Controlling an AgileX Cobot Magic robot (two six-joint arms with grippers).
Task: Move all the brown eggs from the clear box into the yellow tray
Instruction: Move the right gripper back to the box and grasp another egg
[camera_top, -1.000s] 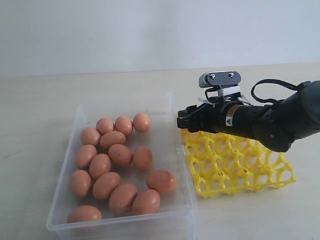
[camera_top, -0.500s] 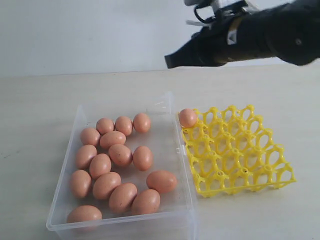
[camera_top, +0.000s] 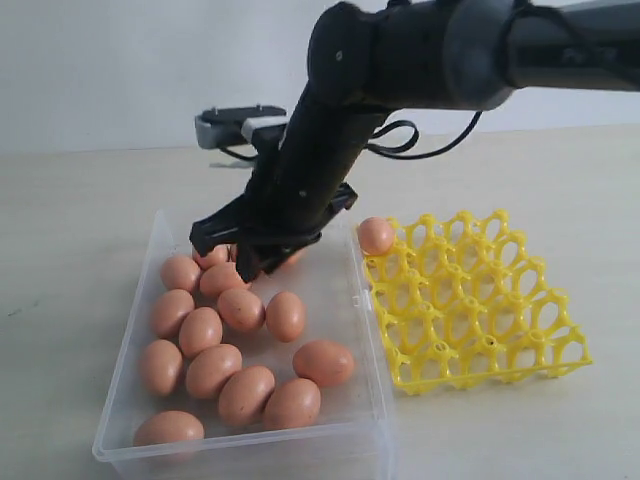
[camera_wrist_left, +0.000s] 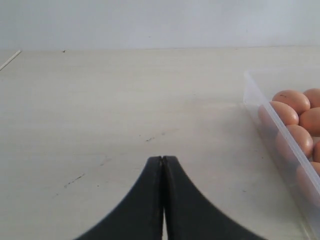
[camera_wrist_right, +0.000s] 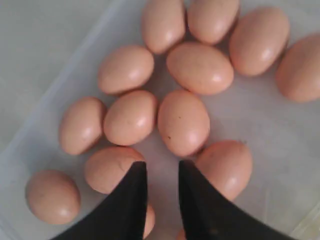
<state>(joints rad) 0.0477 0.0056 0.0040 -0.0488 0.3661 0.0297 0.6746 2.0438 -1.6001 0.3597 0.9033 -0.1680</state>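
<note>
Several brown eggs (camera_top: 240, 310) lie in the clear box (camera_top: 250, 450) on the left. One more egg (camera_top: 376, 235) sits in the far-left corner cell of the yellow tray (camera_top: 487, 376), right of the box. My right gripper (camera_top: 225, 258) reaches across and hangs over the far eggs. In the right wrist view that gripper (camera_wrist_right: 162, 165) is open with only box floor in its gap, and eggs (camera_wrist_right: 183, 121) lie on both sides. My left gripper (camera_wrist_left: 162, 159) is shut on nothing over bare table, beside the box wall (camera_wrist_left: 260, 107). It is outside the exterior view.
The black right arm (camera_top: 420, 50) crosses above the tray's far side and the box's far right corner. Pale tabletop (camera_top: 80, 230) surrounds the box and the tray. A plain wall runs along the back.
One second ago the right gripper was at the tray's far-left corner. It left an egg there, rose, then swung left and down over the eggs in the box.
</note>
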